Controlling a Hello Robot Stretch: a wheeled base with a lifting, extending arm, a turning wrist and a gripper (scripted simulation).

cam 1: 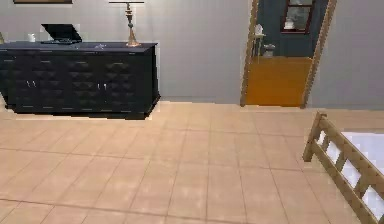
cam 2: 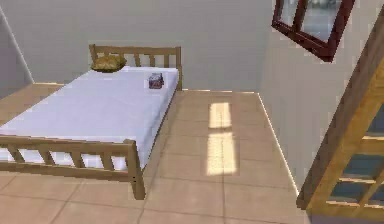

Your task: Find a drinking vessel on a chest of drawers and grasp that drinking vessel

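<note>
Forward view, 10 o'clock: black chest of drawers against grey wall. On top, left end: small white blob, possibly drinking vessel, I can't confirm. Dark flat item just beside it, lamp toward right end. 1 o'clock: open doorway. 4 o'clock: wooden bed frame. Arm side view, 9 o'clock: bed, yellow pillow, small grey item. 1 o'clock: window. Fingers' state: I cannot tell.

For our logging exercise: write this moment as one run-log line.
target: chest of drawers, forward view's left | on top: small white thing, laptop, lamp | arm side view: bed
</note>
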